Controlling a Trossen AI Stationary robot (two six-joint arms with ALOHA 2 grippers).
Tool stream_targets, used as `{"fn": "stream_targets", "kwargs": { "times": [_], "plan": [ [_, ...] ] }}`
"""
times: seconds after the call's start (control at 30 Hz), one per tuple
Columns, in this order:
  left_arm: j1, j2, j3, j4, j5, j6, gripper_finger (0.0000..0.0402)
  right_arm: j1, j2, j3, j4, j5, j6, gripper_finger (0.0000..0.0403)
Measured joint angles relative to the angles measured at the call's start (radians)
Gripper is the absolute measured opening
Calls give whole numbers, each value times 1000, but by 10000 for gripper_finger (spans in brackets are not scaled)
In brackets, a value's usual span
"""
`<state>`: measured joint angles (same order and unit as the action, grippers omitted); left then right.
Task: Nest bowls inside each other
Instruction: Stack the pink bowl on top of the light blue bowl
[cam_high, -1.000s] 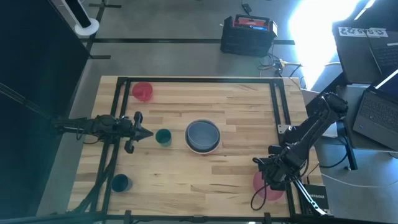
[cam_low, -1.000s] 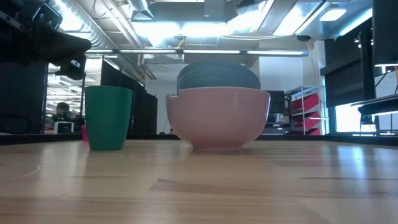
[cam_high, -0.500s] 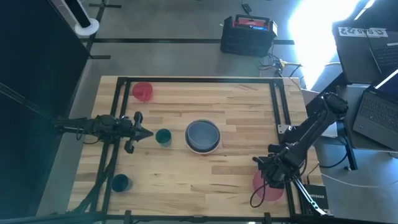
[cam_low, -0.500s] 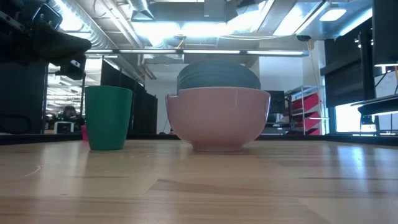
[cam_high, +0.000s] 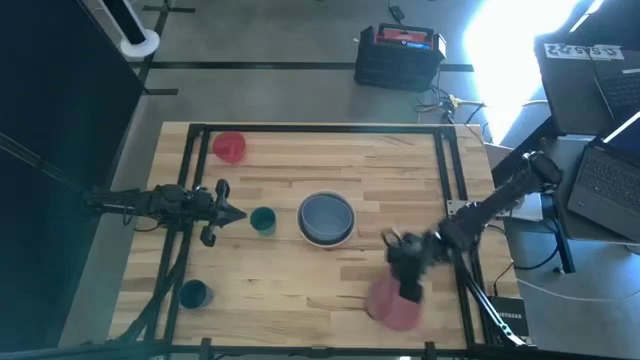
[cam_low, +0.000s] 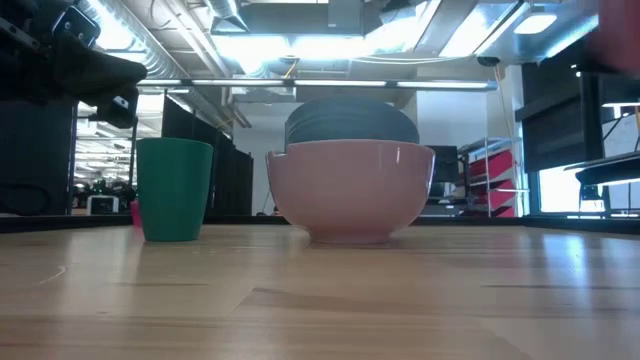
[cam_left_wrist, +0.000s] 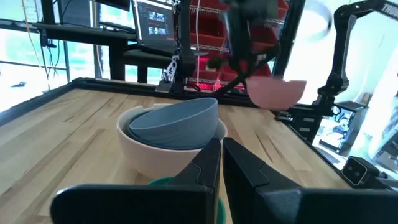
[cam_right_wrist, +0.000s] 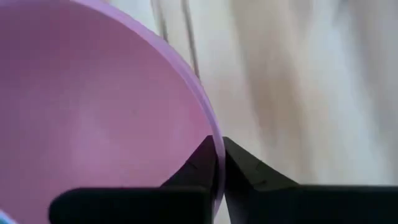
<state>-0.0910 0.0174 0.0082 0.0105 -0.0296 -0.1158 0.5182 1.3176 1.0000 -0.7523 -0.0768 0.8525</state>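
Pink bowl (cam_high: 398, 305): round, plain, smooth-walled plastic, showing a thin rim; the right gripper (cam_high: 404, 268) is holding it clear of the counter (cam_high: 300, 280), fingers (cam_right_wrist: 205, 163) clamped on its rim, near the front right. Stack at centre: wide pale bowl (cam_high: 326, 238) is sitting upright, carrying a grey-blue bowl (cam_high: 326, 215) tilted inside. Left gripper (cam_high: 236, 215) is hovering beside a green cup (cam_high: 263, 219), fingers together and empty.
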Motion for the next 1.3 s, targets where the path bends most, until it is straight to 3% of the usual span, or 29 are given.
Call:
{"fn": "stream_targets", "kwargs": {
  "times": [0.13, 0.23, 0.4, 0.6, 1.0, 1.3],
  "plan": [
    [0, 0, 0, 0, 0, 0, 0, -276, 66, 173, -1, 12, -195, 0],
    [0, 0, 0, 0, 0, 0, 0, -452, 168, 301, -16, -35, -320, 0],
    [0, 0, 0, 0, 0, 0, 0, -621, 381, 567, -174, -121, -476, 0],
    [0, 0, 0, 0, 0, 0, 0, -642, 564, 783, -369, -140, -594, 0],
    [0, 0, 0, 0, 0, 0, 0, -720, 600, 805, -474, -66, -648, 0],
    [0, 0, 0, 0, 0, 0, 0, -721, 601, 734, -410, -140, -650, 8]
  ]
}}
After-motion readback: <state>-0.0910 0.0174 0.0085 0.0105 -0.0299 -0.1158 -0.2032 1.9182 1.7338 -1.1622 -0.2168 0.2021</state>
